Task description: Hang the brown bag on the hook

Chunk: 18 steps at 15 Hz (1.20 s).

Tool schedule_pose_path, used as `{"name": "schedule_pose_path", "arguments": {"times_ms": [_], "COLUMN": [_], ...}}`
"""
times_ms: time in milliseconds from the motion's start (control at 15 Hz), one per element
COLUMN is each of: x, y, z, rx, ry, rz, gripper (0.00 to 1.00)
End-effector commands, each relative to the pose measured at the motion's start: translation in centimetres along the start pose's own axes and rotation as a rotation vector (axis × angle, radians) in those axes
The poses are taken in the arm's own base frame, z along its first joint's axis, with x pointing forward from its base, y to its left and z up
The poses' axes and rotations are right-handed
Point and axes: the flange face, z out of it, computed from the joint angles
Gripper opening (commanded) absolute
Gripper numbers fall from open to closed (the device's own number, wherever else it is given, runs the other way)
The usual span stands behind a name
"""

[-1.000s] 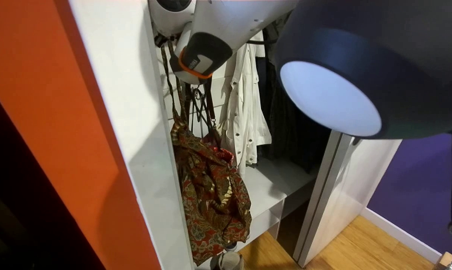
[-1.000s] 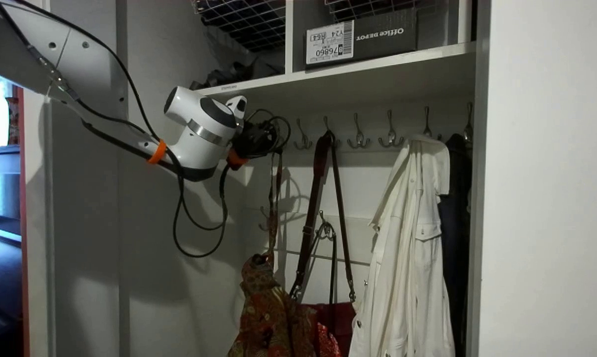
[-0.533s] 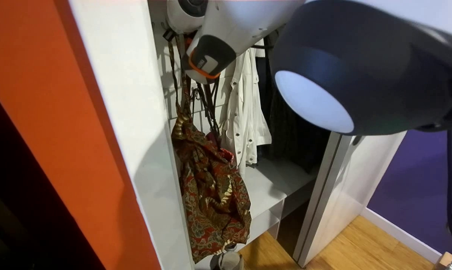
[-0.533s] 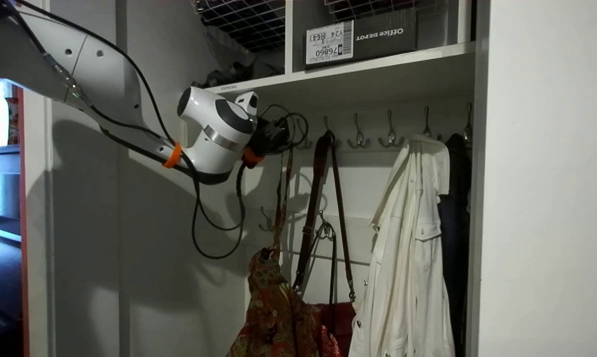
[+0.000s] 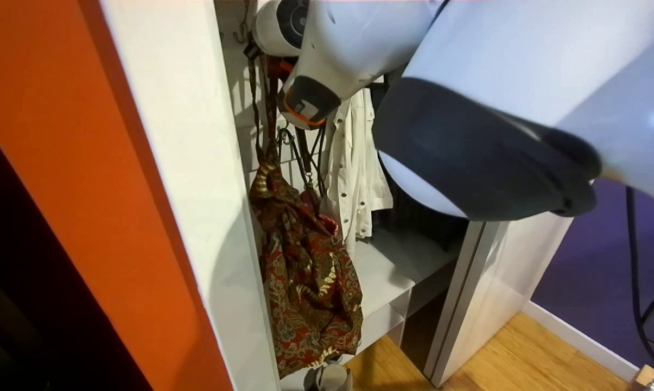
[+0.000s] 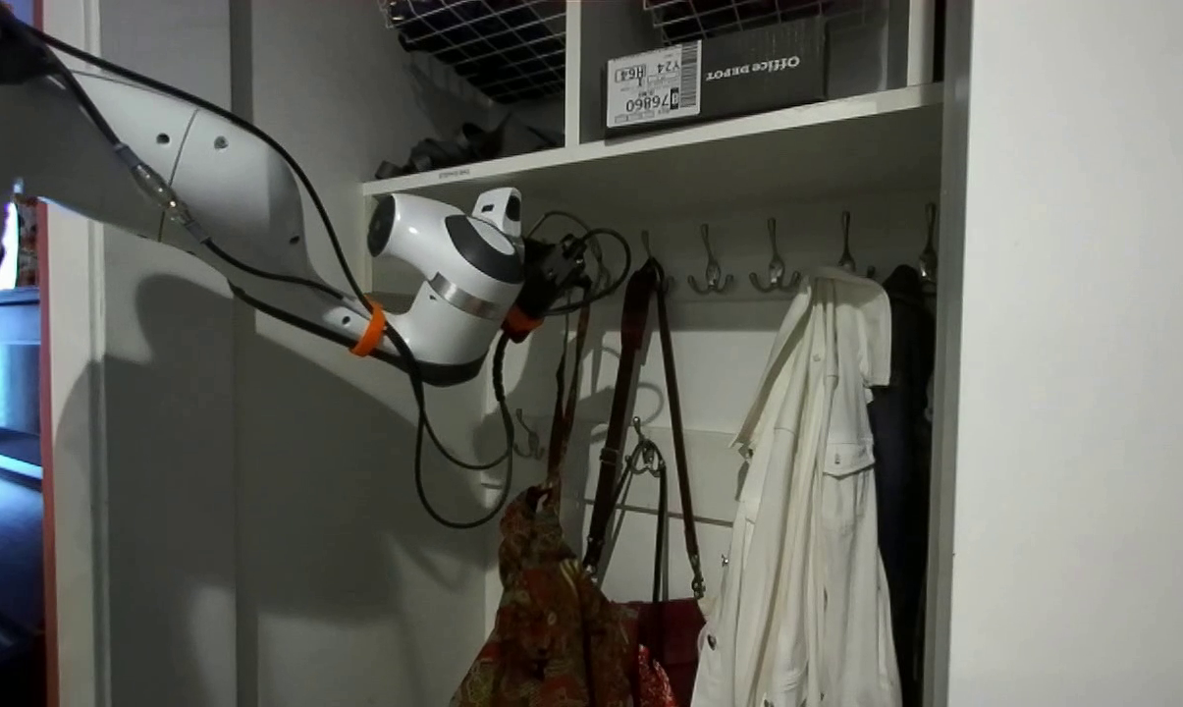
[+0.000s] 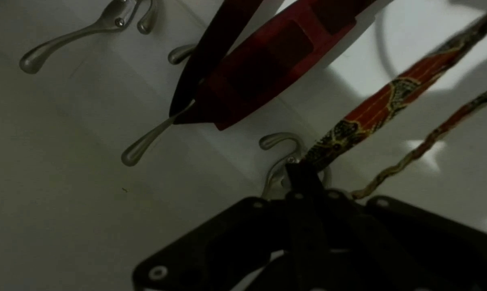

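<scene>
Wrist view showed the hand (image 7: 306, 178) closed and clamped on a strap (image 7: 405, 89) of the brown bag (image 5: 310, 271), just in front of the hook (image 7: 291, 159). Seemingly the step under way was bringing the strap to the hook; whether any of it lay over a prong could not be told. The next move likely called for lifting the strap past the hook's tip, lowering it, then letting go. In both exterior views the brown bag hung below the hook, long axis near vertical, strap end pointing up.
</scene>
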Motion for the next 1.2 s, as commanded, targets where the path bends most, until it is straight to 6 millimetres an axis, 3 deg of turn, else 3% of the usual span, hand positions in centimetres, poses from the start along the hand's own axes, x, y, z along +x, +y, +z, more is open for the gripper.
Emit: {"name": "schedule_pose_path", "arguments": {"times_ms": [0, 467, 1133], "x": [-0.3, -2.1, -1.0], "y": [0.3, -0.7, -1.4], "z": [0.9, 2.6, 3.9], "rx": [-0.057, -0.094, -0.134], "ry": [0.089, 0.168, 0.308], "rz": [-0.017, -0.003, 0.056], "gripper": [0.0, 0.0, 0.0]}}
